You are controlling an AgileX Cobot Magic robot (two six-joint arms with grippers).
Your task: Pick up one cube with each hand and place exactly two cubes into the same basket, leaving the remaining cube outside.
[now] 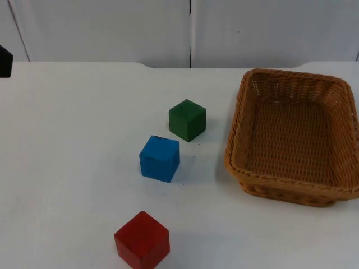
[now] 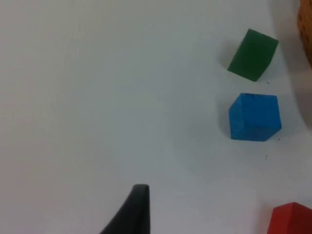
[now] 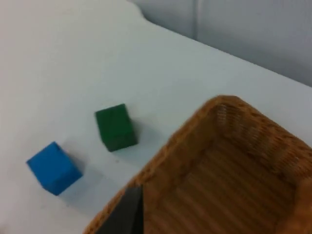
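Three cubes lie on the white table, none of them touching. The green cube (image 1: 187, 119) is farthest back, the blue cube (image 1: 160, 158) sits just in front of it, and the red cube (image 1: 142, 240) is near the front edge. To their right stands an empty woven brown basket (image 1: 291, 185). My left gripper (image 2: 136, 209) hangs over bare table well away from the blue cube (image 2: 254, 117) and green cube (image 2: 253, 53), holding nothing. My right gripper (image 3: 124, 214) hovers above the basket's rim (image 3: 161, 161), with the green cube (image 3: 115, 126) and blue cube (image 3: 52, 167) beyond it.
The grey partition wall (image 1: 190, 31) closes off the table at the back. A black part of the left arm (image 1: 4, 60) shows at the far left edge. Wide bare table (image 1: 67, 140) stretches left of the cubes.
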